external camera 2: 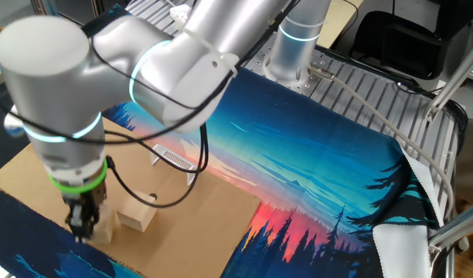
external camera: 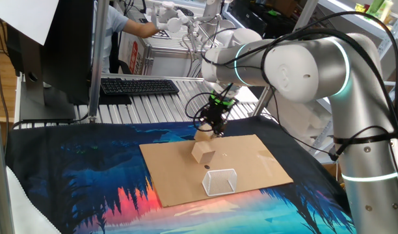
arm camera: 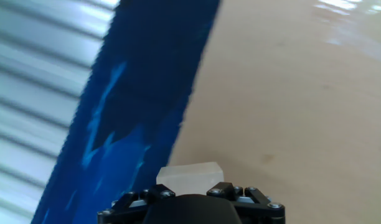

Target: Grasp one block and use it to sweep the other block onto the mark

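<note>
Gripping one block [external camera: 203,135], the end effector [external camera: 215,130] nears the other block [external camera: 202,153].

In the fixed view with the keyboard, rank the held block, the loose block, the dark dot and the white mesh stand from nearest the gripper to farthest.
1. The held block, right at the gripper.
2. The loose block, just below it on the cardboard.
3. The mark, the dark dot past that block.
4. The white mesh stand, nearest the cardboard's front edge.
</note>
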Available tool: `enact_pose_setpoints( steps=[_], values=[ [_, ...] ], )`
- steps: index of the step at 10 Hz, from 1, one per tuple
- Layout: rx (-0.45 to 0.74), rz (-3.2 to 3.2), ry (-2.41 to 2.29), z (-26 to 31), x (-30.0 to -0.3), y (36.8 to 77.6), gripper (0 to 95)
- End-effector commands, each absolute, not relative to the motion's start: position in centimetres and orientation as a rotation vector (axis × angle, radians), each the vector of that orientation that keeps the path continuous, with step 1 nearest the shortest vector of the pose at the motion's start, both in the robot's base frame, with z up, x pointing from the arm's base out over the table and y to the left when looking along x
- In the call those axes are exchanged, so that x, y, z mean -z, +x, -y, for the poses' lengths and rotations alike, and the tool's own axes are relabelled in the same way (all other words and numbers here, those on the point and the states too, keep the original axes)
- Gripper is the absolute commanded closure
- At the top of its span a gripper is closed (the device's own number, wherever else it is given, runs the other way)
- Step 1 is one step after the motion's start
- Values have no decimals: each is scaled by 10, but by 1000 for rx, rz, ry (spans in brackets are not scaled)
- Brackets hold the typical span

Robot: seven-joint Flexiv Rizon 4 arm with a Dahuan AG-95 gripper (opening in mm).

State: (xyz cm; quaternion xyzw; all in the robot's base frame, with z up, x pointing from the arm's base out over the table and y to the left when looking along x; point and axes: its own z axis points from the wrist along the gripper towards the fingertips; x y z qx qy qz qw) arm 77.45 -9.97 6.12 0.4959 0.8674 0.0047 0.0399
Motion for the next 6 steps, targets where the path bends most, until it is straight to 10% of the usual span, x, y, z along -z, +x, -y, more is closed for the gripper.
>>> enact_pose_setpoints(
  steps=[1, 6],
  values=[
    [-29, -2796, 1260, 80, -62, 786, 950],
    [-14, -2987, 892, 71, -54, 788, 950]
  ],
)
